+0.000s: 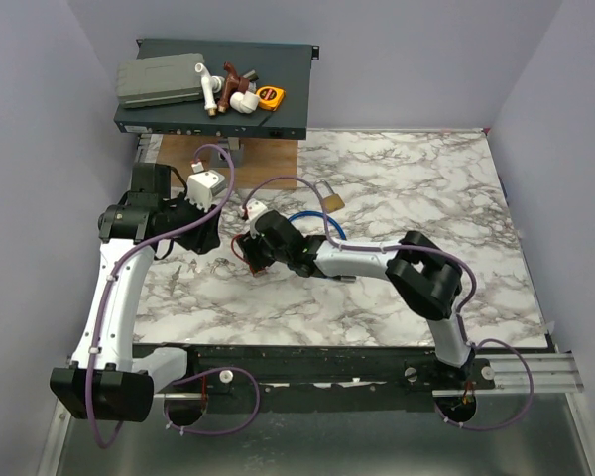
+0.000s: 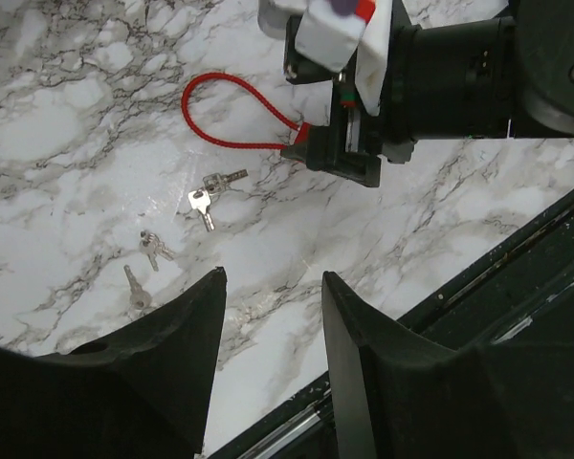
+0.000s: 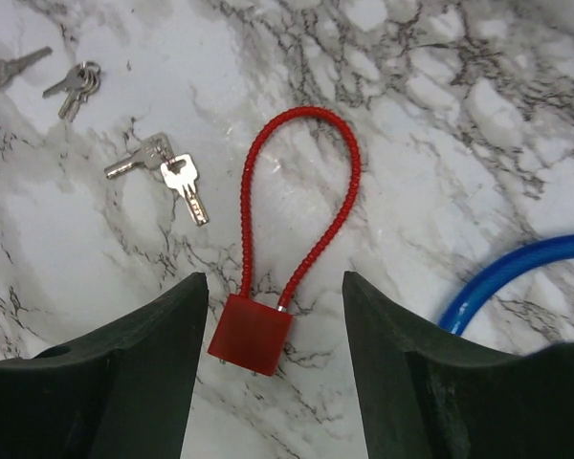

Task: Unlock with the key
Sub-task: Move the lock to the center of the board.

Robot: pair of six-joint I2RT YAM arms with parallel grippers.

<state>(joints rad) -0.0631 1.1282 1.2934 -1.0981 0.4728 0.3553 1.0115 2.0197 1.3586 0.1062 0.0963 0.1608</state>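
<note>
A small red cable lock with a red cord loop lies flat on the marble table. My right gripper is open, its fingers standing either side of the red body without touching it. Several small silver keys lie loose to the left: a pair of keys nearest the cord, and another pair farther off. My left gripper is open and holds nothing. It hovers high over the left part of the table, with the key pair and the red cord beyond its tips.
A blue cable lock curves at the right of the red lock. A brass padlock lies farther back. A dark box with tools on it stands at the back left. A black rail runs along the near table edge.
</note>
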